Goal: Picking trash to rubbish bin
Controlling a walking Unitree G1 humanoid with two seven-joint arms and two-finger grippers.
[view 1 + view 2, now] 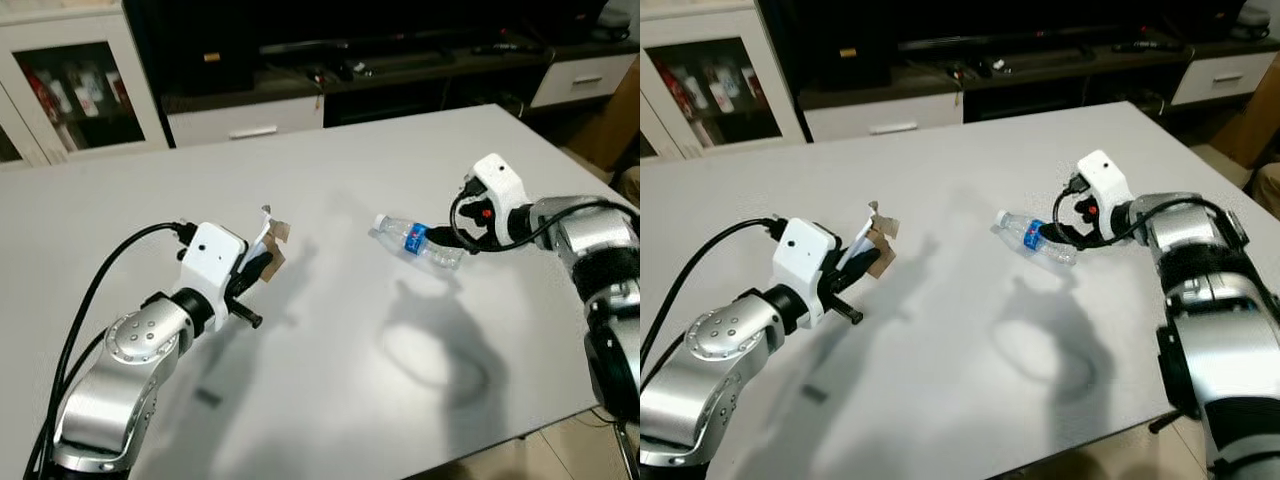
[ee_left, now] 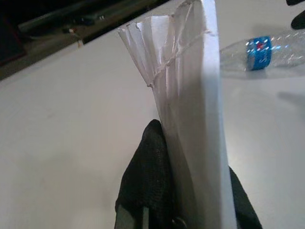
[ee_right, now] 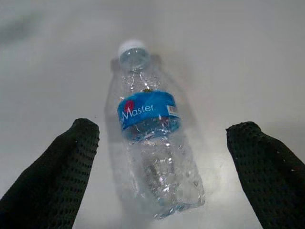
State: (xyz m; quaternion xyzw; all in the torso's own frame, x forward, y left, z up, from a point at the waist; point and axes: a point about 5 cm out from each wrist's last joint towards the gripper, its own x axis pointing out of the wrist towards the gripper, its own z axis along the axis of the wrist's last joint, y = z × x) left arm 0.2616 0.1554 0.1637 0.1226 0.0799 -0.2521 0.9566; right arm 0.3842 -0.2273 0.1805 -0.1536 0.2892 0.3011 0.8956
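Item one, nearest the viewer at seven o'clock: left pincer (image 1: 262,262), clenched on a flattened white carton (image 1: 268,240) with brown torn flaps, held upright and clear of the surface (image 1: 330,190). The wrist view shows a black finger (image 2: 147,176) pressed against the carton's flat side, so the grasp looks secure. Judged purpose: trash already collected, kept aloft for carrying to a bin.

Item two, at three o'clock: right pincer (image 3: 164,176), released, its two fingers spread wide to either side of the bottle and apart from it. The arm reaches in low from the surface's right edge. Judged purpose: lined up to close across the bottle's body.

Item three, just right of centre: clear plastic bottle (image 1: 418,241), crumpled, lying on its side on the surface, white cap pointing toward ten o'clock, blue label (image 3: 148,114) round its upper half. Being thin and empty, it will likely crush or slip under a squeeze.

Item four, at twelve o'clock beyond the surface: dark television stand (image 1: 340,60) with white drawers; glass-fronted cabinet (image 1: 75,90) at eleven o'clock.
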